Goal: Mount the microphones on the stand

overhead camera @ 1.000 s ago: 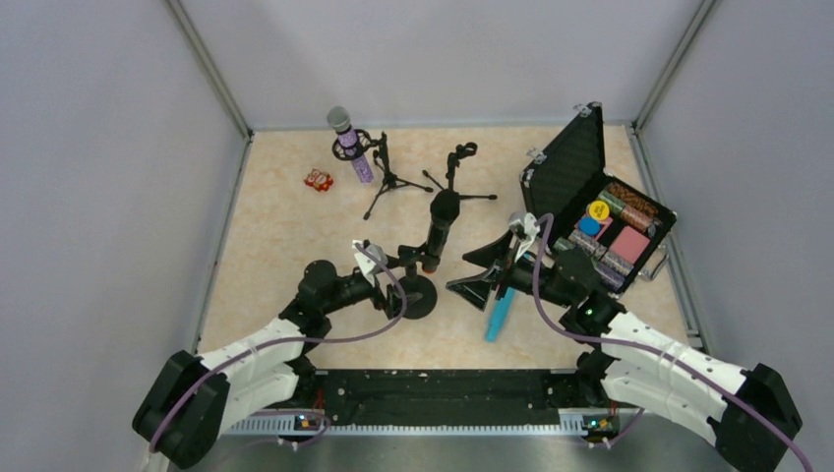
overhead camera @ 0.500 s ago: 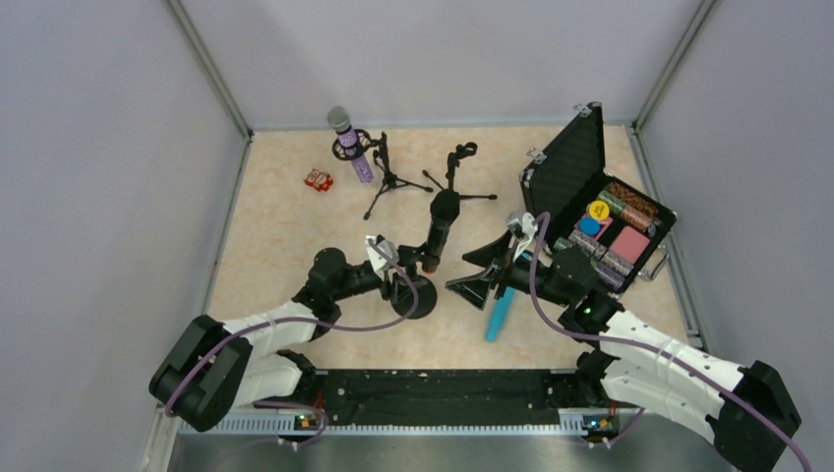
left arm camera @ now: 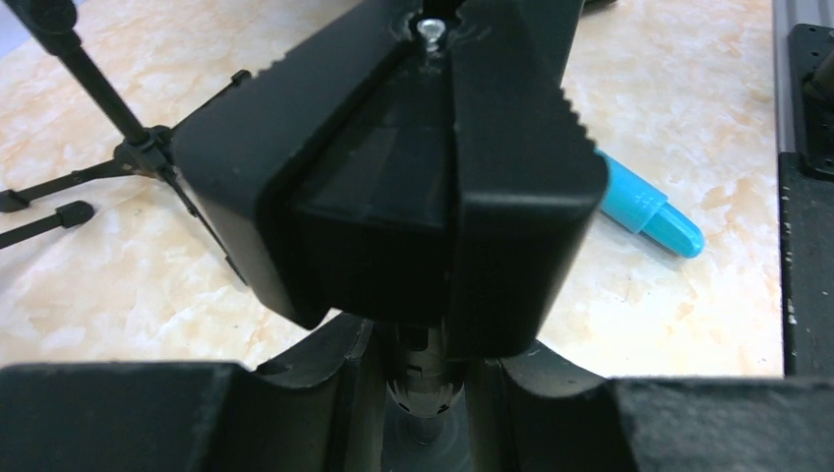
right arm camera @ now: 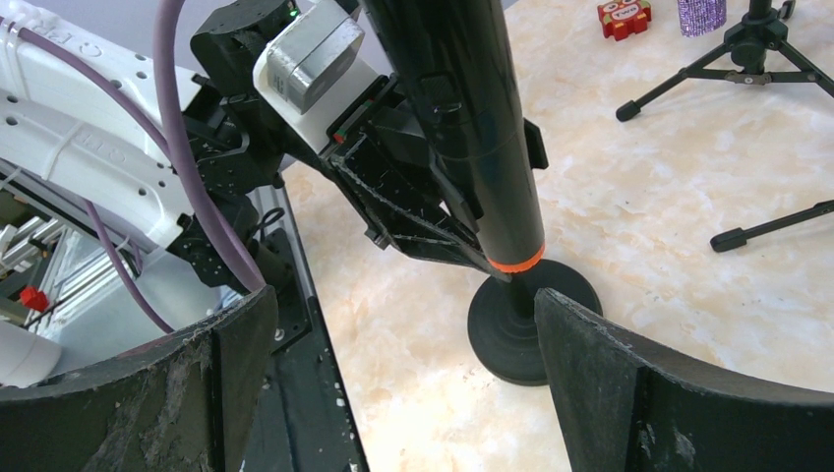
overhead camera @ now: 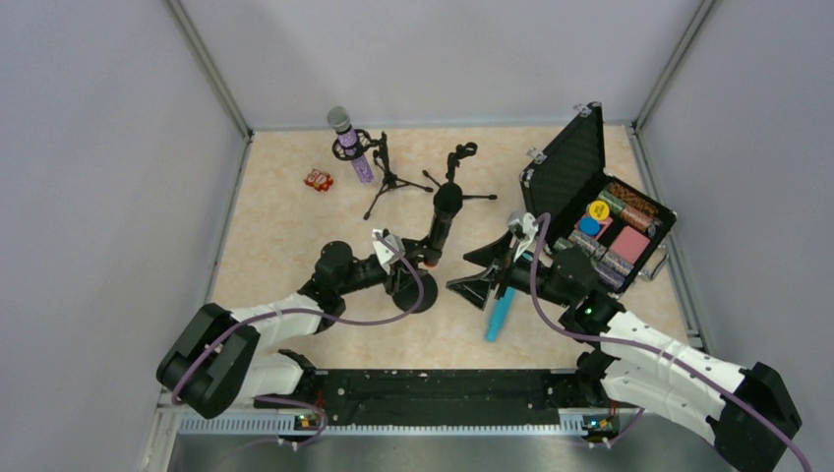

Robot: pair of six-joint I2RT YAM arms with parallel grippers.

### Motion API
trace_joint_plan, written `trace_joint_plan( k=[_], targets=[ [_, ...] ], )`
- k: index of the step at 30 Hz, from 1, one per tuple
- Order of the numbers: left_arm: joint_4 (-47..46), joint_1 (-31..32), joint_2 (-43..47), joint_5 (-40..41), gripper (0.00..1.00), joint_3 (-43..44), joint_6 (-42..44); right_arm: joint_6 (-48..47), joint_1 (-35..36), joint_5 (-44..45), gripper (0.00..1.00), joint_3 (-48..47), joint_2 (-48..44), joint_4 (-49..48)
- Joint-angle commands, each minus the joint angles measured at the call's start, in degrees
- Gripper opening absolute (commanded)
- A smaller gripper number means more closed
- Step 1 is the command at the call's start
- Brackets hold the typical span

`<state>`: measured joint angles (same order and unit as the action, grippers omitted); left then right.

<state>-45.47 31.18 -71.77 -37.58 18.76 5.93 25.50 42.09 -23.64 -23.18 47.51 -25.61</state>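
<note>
Black microphone (overhead camera: 440, 224) clipped on the round-based stand (overhead camera: 418, 295), long axis near upright, head up, orange end down, left claw (left arm camera: 423, 388) narrow about the stand's stem, grip unclear, right claw (overhead camera: 460, 272) wide, just right of it.

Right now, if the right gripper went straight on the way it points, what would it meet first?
Probably the black microphone on its round-base stand, straight ahead of the open right gripper; depth is hard to judge.
</note>
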Motion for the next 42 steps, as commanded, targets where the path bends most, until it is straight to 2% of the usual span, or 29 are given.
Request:
trace_joint_plan(
  k=[1, 10, 16, 24, 37, 42],
  targets=[
    [-0.9, -0.1, 0.8, 7.2, 0.00, 2.4, 0.1, -1.3, -0.6, 0.6, 0.99, -1.3, -1.5, -0.3],
    [-1.2, -0.9, 5.0, 18.6, 0.00, -0.2, -0.4, -1.7, -0.6, 0.8, 0.99, -1.1, -1.8, 0.1],
    [-1.0, -4.0, 8.3, 21.1, 0.00, -2.2, -2.5, -1.4, -0.6, 0.6, 0.99, -0.9, -1.8, -0.1],
    [-0.3, -10.7, 13.2, 23.6, 0.00, -4.6, -4.2, -1.3, -0.6, 0.7, 0.99, -0.5, -2.3, 0.2],
    [0.3, -25.5, 18.9, 24.2, 0.00, -6.4, -8.4, -1.3, -0.6, 0.9, 0.99, -0.2, -2.3, 0.4],
    [-5.4, -29.7, 17.4, 28.1, 0.00, -7.9, -11.0, -1.3, -0.6, 1.0, 0.99, 0.0, -2.1, 0.1]
  ],
)
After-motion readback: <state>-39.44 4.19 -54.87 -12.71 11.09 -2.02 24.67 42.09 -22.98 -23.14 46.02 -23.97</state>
